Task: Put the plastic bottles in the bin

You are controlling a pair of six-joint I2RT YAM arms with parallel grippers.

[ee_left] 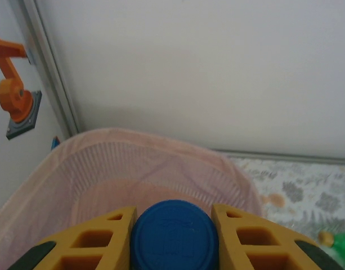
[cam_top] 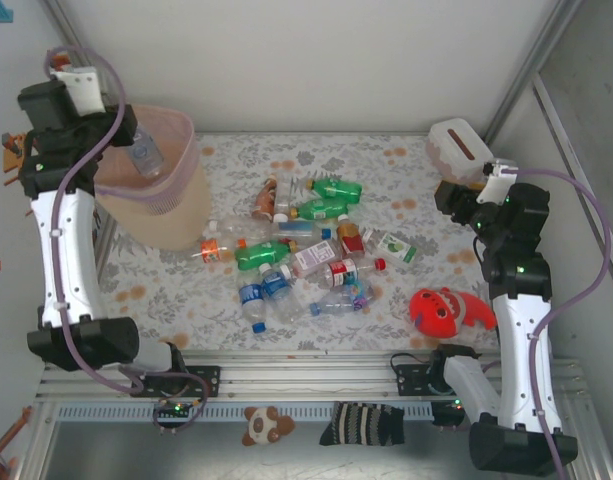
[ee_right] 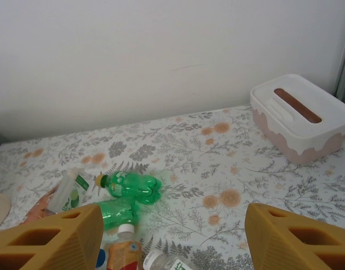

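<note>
The left end effector (ee_left: 175, 239) is clamped on a small clear plastic bottle with a blue cap (ee_left: 173, 225), hanging directly over the mouth of the tall translucent pale-pink perforated bin (ee_left: 161, 140). The right end effector (ee_right: 172, 239) stands half open and empty, the loose pile of bottles (cam_top: 301, 255) on the bench ahead to its left. They look light, thin-walled and slick, so the stiff neck seems the best place to grip.

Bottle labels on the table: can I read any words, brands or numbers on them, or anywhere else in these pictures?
Nothing can be read.
Labels on the plastic bottles: coloured print, too small and blurred to read.
Blue cap: faint raised marks, too blurred to read.
White-pink box: no writing visible.
</note>
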